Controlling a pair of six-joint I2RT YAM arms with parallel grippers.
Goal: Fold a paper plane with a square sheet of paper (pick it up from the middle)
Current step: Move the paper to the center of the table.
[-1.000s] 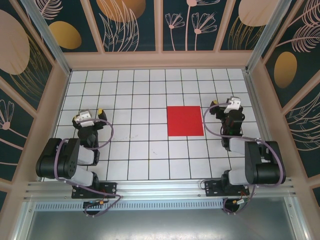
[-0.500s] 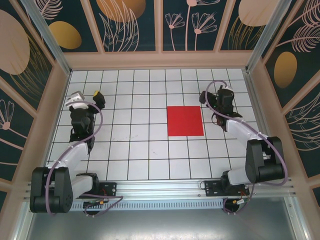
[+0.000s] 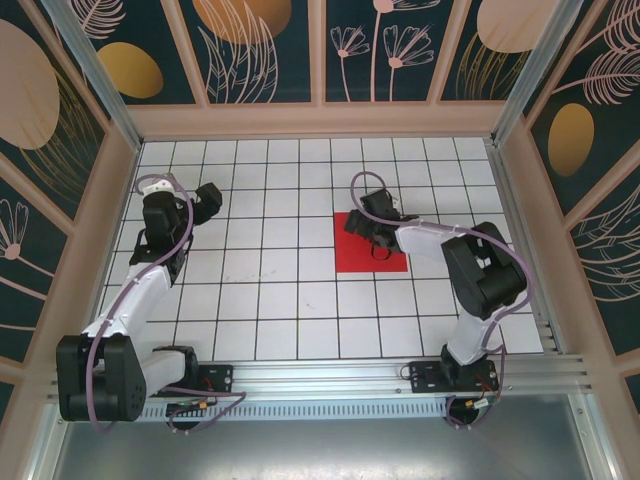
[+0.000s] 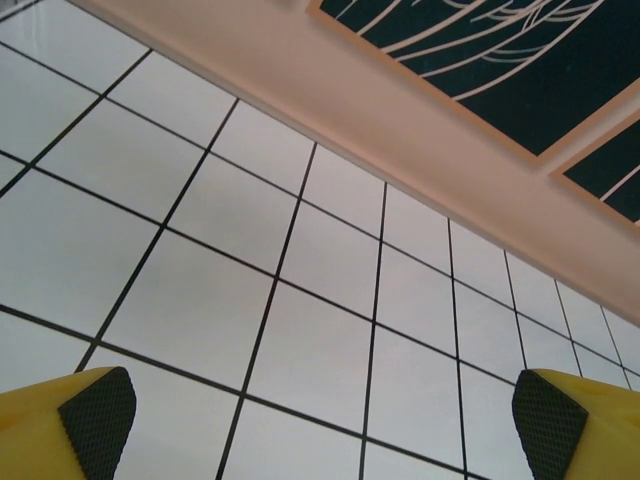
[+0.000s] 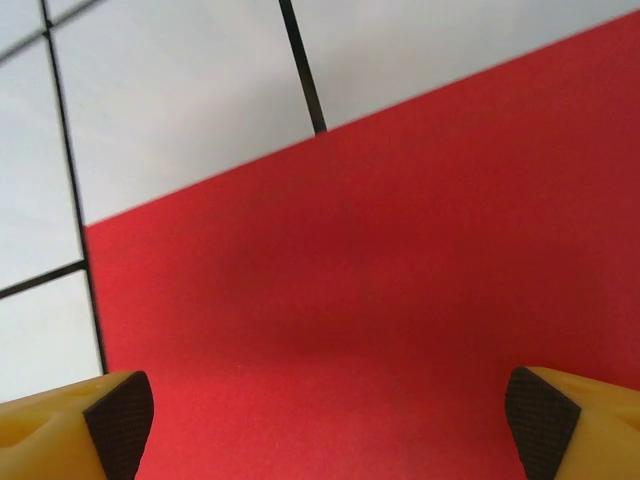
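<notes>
The square sheet of paper (image 3: 352,256) is thin, matte, bright red and unmarked, with straight edges and a sharp corner; it lies flat on the bench (image 3: 280,290), a glossy white surface ruled into square tiles by black lines, right of centre. The right arm reaches in from its base and bends left over the sheet, so the right end effector (image 3: 372,222) sits above the paper's far half. In the right wrist view its yellow fingers, tipped with dark knurled pads (image 5: 120,420), stand wide apart with nothing between them (red paper (image 5: 400,250) lies below). The left arm stretches up the bench's left side; the left end effector (image 3: 205,200) is spread wide over bare tiles, holding nothing.
</notes>
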